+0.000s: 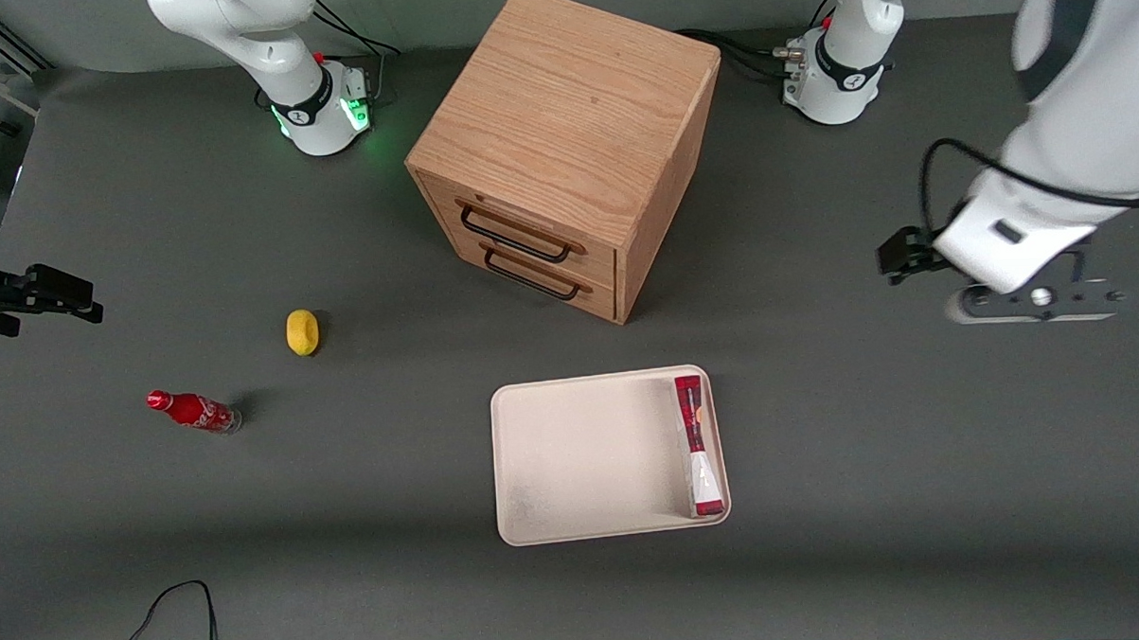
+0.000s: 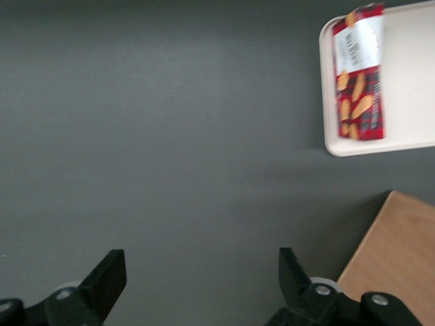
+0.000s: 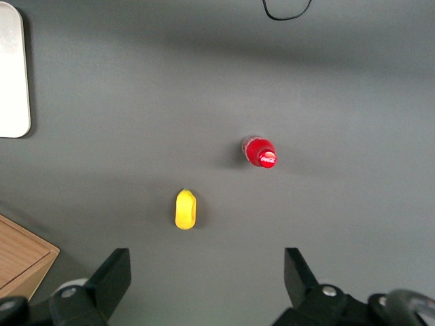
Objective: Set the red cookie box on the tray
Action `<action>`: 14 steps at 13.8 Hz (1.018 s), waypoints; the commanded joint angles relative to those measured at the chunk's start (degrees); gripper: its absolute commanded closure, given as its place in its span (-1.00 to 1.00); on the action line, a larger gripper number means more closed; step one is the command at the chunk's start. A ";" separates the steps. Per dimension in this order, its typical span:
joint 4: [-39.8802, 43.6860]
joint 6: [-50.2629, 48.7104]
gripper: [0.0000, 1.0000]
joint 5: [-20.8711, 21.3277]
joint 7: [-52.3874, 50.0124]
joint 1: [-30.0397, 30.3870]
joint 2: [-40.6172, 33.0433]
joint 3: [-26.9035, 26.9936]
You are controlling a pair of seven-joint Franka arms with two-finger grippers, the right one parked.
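One red cookie box [image 1: 697, 445] lies in one tray [image 1: 574, 452]; gripper [image 2: 200, 275] hovers released, well apart.

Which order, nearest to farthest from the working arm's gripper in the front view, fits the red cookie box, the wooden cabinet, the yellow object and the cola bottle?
From the open gripper, which hangs above the bare table:
1. red cookie box, inside the tray, along its rim.
2. wooden cabinet, mid-table.
3. yellow object, toward the parked arm's end.
4. cola bottle, farthest out that way.
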 commanded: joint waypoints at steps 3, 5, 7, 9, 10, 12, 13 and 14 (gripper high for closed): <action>-14.72 8.80 -1.00 -2.55 6.78 6.81 -8.57 -0.24; -16.30 10.38 -1.00 -2.73 7.31 7.08 -9.09 1.24; -22.17 15.38 -1.00 -4.91 9.05 4.81 -13.29 5.63; -22.20 14.96 -1.00 -5.01 9.24 4.09 -13.75 7.23; -21.16 15.05 -1.00 -5.01 8.20 3.22 -13.49 7.84; -19.22 14.00 -1.00 -5.19 7.84 2.95 -13.05 8.28; -17.82 12.52 -1.00 -5.28 7.57 3.03 -12.62 8.28; -15.19 10.15 -1.00 -5.28 6.35 3.04 -11.39 8.28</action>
